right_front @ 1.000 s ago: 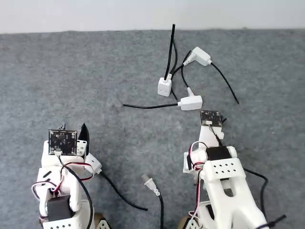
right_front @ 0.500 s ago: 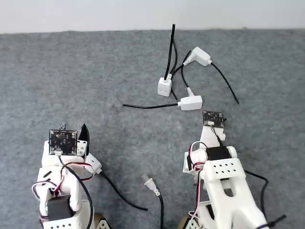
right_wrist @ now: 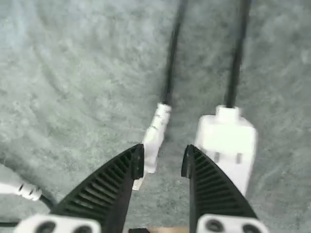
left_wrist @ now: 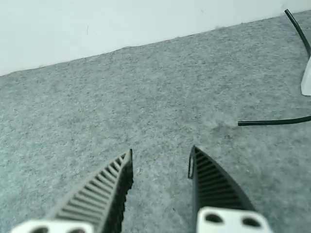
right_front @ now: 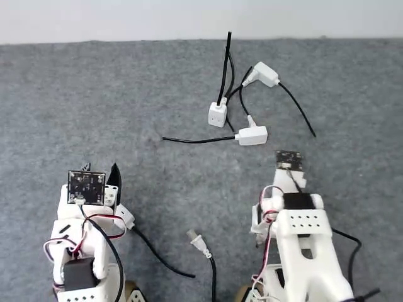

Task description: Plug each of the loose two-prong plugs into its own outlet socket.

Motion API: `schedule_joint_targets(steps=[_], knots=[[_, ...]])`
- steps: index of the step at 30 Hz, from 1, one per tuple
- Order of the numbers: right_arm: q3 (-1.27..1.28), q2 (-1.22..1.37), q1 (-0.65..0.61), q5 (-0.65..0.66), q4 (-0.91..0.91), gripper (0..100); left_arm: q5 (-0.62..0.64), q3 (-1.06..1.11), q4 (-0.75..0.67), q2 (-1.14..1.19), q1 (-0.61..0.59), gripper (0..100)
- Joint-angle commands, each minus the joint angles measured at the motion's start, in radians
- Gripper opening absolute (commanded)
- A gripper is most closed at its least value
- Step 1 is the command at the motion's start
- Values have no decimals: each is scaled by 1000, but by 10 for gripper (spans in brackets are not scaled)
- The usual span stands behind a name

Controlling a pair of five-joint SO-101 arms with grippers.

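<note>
The right tool (right_wrist: 162, 153) stands open, its two toothed fingers parted and holding nothing. Just ahead of its tips lies a slim white plug (right_wrist: 153, 136). It sits closer to one finger than to the middle of the gap. Its long axis runs along the tool's own reach, the narrow end toward the tool and its black cable (right_wrist: 170, 58) trailing away. Just beside it, not touching, lies a white socket block (right_wrist: 227, 141) on the same axis. Two slots show near the block's tool-side end, and its cable also leads away.

In the high view the right arm (right_front: 296, 220) points to 12 o'clock. The nearest white piece (right_front: 252, 135) lies near, at about 11 o'clock of the arm's forward end, with its long axis running 9 to 3.

The left tool (left_wrist: 160, 155) is open too, over bare grey surface (left_wrist: 73, 107).

A loose two-prong plug (right_front: 198, 242) lies at 4 o'clock of the left tool and 7 o'clock of the right arm's forward end. Its prongs point toward 10 to 11 and its cable leaves toward 5.

The right arm looks much the nearer to the slim plug. A small sideways shift would probably centre the plug before the fingers close.
</note>
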Motion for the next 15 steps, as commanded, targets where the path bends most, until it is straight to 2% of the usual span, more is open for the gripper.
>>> schedule_joint_targets(steps=[1, 6, 15], knots=[[14, 13, -39, -58, -76, 154, 11, -5, -31, -17, 9, 183], [112, 13, -41, -55, -203, 154, 11, -4, -31, -17, 9, 182], [158, 13, -36, -15, -209, 141, 11, -4, -31, -17, 9, 182]])
